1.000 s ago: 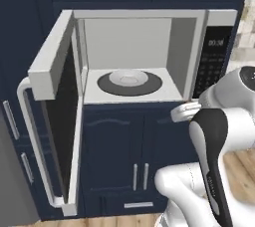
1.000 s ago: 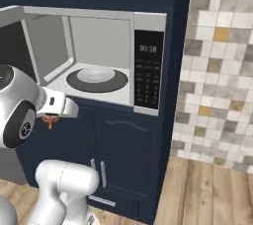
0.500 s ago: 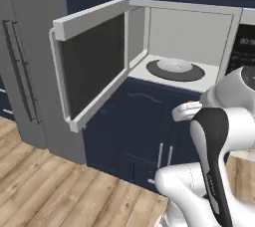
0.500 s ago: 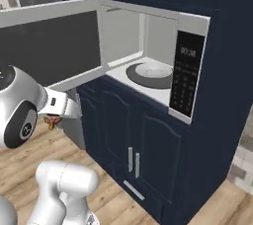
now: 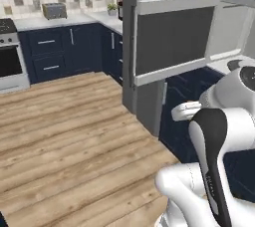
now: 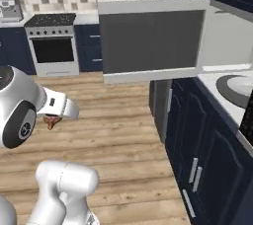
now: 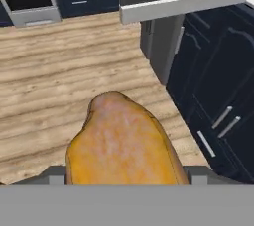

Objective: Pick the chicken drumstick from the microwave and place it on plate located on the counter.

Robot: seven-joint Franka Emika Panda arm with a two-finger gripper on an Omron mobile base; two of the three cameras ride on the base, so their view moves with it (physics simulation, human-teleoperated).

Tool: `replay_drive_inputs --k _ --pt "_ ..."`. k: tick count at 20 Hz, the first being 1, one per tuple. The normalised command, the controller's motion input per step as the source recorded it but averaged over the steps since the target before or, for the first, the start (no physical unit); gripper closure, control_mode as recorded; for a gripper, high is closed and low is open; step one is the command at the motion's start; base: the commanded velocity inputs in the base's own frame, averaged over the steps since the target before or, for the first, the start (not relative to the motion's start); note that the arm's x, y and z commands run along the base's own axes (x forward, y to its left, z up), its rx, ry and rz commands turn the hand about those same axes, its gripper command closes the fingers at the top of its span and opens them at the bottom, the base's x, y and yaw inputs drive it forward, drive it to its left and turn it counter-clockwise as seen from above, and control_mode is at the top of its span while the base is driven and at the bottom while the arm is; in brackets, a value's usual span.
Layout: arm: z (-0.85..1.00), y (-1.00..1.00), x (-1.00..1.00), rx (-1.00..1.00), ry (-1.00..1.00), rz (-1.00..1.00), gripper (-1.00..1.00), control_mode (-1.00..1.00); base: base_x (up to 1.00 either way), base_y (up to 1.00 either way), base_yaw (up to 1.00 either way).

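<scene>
Swung round: base has turned away from the microwave (image 6: 217,46), whole scene shifted, drumstick in hand.

Both base views now take in wood floor (image 5: 64,136), a stove (image 6: 52,46) and the far desk (image 5: 60,19), where half a second ago the open microwave cavity sat ahead. Pick looks done: the chicken drumstick (image 7: 121,143) sits between the jaws, which are closed on it, fat end toward the hand camera; a sliver shows under the wrist (image 6: 51,120). Left: reach the plate and set it down.
</scene>
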Motion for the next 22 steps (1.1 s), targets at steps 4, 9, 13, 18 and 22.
replay_drive_inputs --k 4,9,13,18,22 --pt "0.0 0.0 0.0 0.0 0.0 0.0 1.0 1.0 -0.19 0.47 0.56" --pt "0.0 0.0 0.0 0.0 0.0 0.0 1.0 1.0 0.77 0.88 0.03" --pt "0.0 0.0 0.0 0.0 0.0 0.0 1.0 1.0 1.0 0.36 0.0" --pt "0.0 0.0 0.0 0.0 0.0 0.0 1.0 1.0 1.0 0.0 0.0" --pt "0.0 0.0 0.0 0.0 0.0 0.0 1.0 1.0 1.0 0.03 0.0"
